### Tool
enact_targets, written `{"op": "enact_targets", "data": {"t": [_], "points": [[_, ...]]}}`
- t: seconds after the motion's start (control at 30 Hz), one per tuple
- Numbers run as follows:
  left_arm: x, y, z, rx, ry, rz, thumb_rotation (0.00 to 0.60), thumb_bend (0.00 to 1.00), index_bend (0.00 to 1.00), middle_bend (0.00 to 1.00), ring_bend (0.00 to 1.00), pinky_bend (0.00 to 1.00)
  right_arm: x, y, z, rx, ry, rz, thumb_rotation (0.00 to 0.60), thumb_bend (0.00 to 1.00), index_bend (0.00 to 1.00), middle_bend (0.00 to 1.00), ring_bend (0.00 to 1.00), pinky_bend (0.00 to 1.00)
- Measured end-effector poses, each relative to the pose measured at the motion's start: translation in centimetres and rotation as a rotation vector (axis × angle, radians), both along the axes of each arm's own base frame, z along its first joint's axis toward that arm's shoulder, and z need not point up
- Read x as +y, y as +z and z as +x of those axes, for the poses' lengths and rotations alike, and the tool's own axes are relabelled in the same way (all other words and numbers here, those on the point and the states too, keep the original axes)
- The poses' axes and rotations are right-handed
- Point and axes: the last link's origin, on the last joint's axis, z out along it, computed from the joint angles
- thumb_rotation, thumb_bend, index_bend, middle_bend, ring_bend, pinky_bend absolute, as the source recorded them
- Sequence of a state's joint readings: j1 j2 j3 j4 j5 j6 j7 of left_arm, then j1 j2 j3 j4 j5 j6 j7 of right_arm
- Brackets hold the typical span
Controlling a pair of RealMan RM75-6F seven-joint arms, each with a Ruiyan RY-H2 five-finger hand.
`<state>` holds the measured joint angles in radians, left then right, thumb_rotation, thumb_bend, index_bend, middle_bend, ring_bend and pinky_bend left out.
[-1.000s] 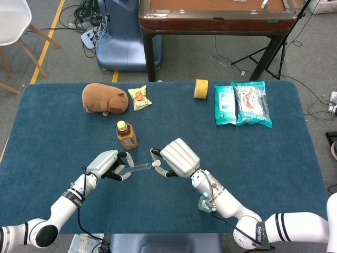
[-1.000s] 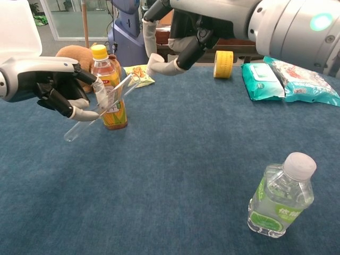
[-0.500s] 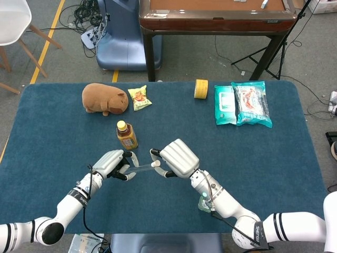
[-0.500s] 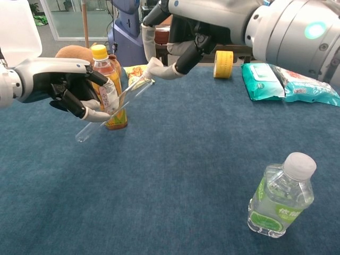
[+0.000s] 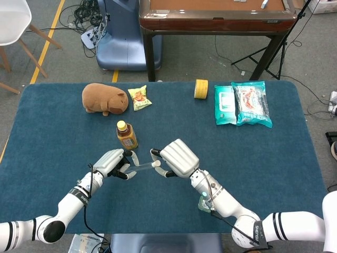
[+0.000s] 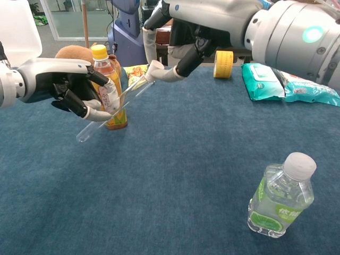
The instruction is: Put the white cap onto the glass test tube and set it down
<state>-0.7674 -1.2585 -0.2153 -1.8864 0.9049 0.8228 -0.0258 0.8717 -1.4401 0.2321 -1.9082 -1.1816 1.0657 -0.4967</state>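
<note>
My left hand (image 5: 111, 163) (image 6: 66, 87) grips a clear glass test tube (image 5: 141, 167) (image 6: 109, 110), held tilted above the blue table with its open end up and toward the right. My right hand (image 5: 176, 157) (image 6: 183, 45) pinches a small white cap (image 5: 156, 164) (image 6: 155, 67) between thumb and a finger, right at the tube's open end. The cap touches or sits on the mouth; I cannot tell how far it is seated.
A tea bottle with a yellow cap (image 5: 126, 135) (image 6: 109, 90) stands just behind the left hand. A water bottle (image 6: 279, 196) (image 5: 205, 203) stands near the front edge. A brown plush (image 5: 105, 99), snack bag (image 5: 139, 97), yellow tape roll (image 5: 200, 88) and wipe packs (image 5: 243, 103) lie along the far side.
The left hand has carried the tube rightward, so its open end has met the cap in the right hand. Since half a second ago little has shifted.
</note>
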Motion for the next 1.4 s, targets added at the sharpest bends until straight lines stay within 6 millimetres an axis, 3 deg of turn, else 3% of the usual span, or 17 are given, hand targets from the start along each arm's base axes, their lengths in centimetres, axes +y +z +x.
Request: {"op": "enact_targets", "data": {"t": [1.2, 1.27, 1.4], "points": [[0.2, 0.8, -0.1, -0.050, 0.021, -0.013, 0.600, 0.33, 0.64, 0.93, 0.93, 0.98, -0.3, -1.9, 0.0, -0.027, -0.008, 0.018, 0.600, 0.36, 0.65, 0.99, 1.00, 1.00], [0.2, 0.8, -0.1, -0.051, 0.021, -0.011, 0.600, 0.33, 0.64, 0.93, 0.93, 0.98, -0.3, -1.9, 0.0, -0.027, -0.007, 0.015, 0.600, 0.36, 0.63, 0.99, 1.00, 1.00], [0.2, 0.9, -0.2, -0.052, 0.021, -0.010, 0.600, 0.33, 0.64, 0.93, 0.93, 0.98, -0.4, -1.9, 0.0, -0.030, -0.004, 0.014, 0.600, 0.28, 0.48, 0.98, 1.00, 1.00]]}}
